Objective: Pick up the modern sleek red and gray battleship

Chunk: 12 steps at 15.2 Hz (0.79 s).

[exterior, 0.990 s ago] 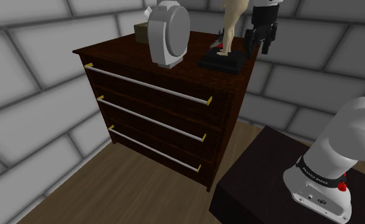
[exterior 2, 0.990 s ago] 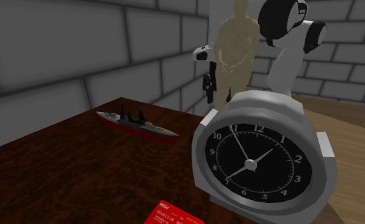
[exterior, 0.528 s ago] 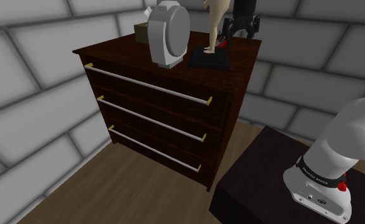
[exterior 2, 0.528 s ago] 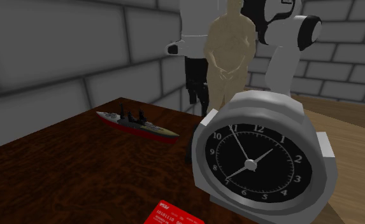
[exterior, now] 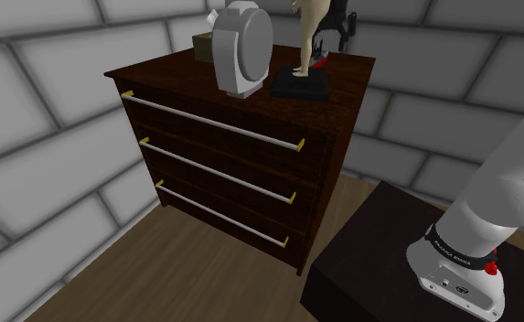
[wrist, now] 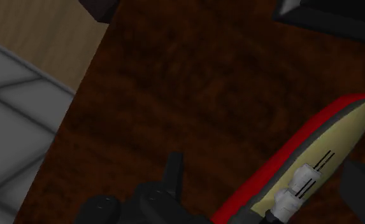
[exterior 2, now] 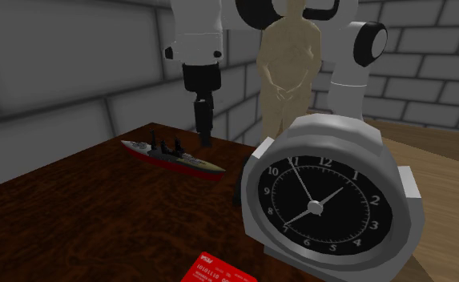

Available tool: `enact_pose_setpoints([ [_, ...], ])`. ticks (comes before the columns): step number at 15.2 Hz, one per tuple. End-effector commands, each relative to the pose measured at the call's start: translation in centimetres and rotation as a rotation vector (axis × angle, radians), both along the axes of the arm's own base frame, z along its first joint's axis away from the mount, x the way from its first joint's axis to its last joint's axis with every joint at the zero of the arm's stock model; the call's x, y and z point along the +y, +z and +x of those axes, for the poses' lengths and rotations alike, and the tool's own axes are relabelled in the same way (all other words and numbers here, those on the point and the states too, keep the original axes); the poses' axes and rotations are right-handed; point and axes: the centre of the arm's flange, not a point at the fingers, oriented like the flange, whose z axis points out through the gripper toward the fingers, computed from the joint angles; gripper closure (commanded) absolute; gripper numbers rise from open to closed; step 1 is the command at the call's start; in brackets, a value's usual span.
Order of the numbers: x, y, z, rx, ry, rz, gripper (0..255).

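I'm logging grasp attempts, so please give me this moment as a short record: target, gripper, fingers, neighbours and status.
target: red and grey battleship, lying flat on the dark wood dresser top
gripper: black gripper, pointing down over the ship's end nearest the statue
fingers: open, the ship lies between them in the wrist view, not clasped
neighbours: tan statue; grey clock with a black face; red card
status: ship not yet lifted
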Motion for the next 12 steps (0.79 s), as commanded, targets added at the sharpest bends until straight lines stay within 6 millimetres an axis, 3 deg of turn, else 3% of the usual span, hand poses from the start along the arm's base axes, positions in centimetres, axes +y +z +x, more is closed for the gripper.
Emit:
enact_pose_setpoints([
  [1, -1.7, 0.5, 1.9, -0.012, -0.076, 0.001, 0],
  [7, -7.5, 2.2, 6.6, -0.047, -0.295, 0.005, 0],
  [12, -7.6, 0.1, 6.6, -0.047, -0.297, 0.006, 0],
])
